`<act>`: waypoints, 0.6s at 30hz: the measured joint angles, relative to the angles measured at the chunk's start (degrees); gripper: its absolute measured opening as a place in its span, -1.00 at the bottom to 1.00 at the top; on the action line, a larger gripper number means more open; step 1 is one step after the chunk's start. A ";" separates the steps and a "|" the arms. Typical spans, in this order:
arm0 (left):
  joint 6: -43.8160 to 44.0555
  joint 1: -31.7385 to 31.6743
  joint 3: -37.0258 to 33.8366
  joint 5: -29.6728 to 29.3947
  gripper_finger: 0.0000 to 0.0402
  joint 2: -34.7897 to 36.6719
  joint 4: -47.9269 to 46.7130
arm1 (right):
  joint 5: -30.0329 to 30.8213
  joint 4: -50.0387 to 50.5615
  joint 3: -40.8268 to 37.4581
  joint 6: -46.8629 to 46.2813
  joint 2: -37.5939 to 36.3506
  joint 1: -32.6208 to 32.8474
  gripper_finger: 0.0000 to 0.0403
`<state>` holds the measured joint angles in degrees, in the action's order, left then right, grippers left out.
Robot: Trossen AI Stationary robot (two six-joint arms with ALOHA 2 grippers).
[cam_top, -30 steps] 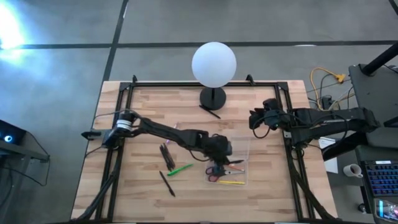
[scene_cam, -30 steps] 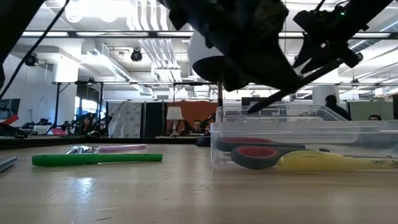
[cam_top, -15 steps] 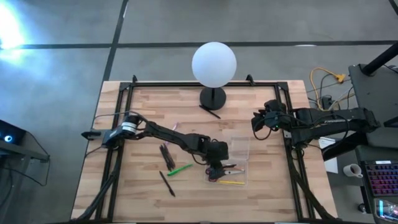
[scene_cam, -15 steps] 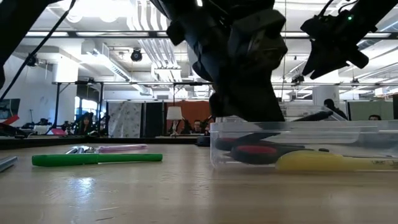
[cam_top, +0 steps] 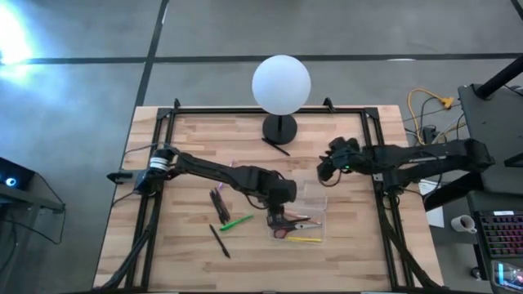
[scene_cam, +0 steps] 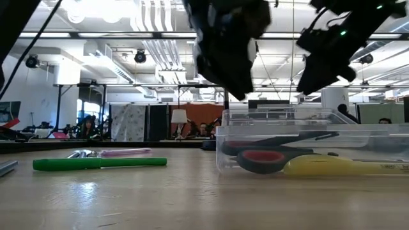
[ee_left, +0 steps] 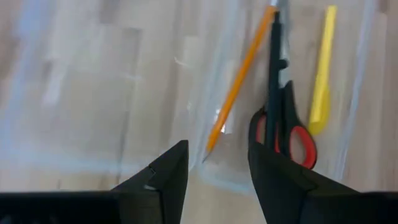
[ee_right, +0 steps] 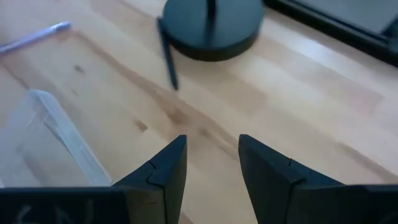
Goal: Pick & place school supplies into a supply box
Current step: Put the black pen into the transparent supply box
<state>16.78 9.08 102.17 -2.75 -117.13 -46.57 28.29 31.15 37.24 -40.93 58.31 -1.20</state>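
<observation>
The clear supply box (cam_top: 310, 200) lies right of the table's middle. Inside it are red-handled scissors (ee_left: 280, 134), a yellow pen (ee_left: 320, 68), a black pen (ee_left: 275, 68) and an orange pencil (ee_left: 239, 74). My left gripper (cam_top: 278, 211) hangs open above the box's left end, nothing between its fingers (ee_left: 214, 152). My right gripper (cam_top: 324, 170) stands open and empty just past the box's far right corner (ee_right: 211, 146). A green pen (cam_top: 237, 221) and several black pens (cam_top: 218, 202) lie flat on the wood left of the box.
A white globe lamp (cam_top: 281, 84) on a black base (cam_top: 279, 128) stands at the far middle, a black pen (cam_top: 276, 147) beside the base. A single black pen (cam_top: 219, 241) lies near the front. A pale pink pen (cam_top: 229, 167) lies left of middle.
My left gripper has dipped into the box, opened and let go of the black pen, then risen clear. The pen, tilted before, now lies in the box. My right gripper has shifted toward the table's left, nearer the box.
</observation>
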 joint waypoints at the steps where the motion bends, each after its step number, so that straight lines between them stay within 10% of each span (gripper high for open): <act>1: 1.17 0.09 -1.26 -0.90 -0.25 1.45 -0.08 | -0.45 -1.46 0.17 1.20 1.66 -0.38 -0.32; 18: 37.37 1.43 -42.04 -5.05 -0.25 37.10 16.46 | -22.44 -6.14 20.72 12.55 37.24 -16.38 -0.32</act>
<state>54.16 10.51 60.14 -7.80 -80.03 -30.11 5.85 25.00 57.96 -28.38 95.55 -17.58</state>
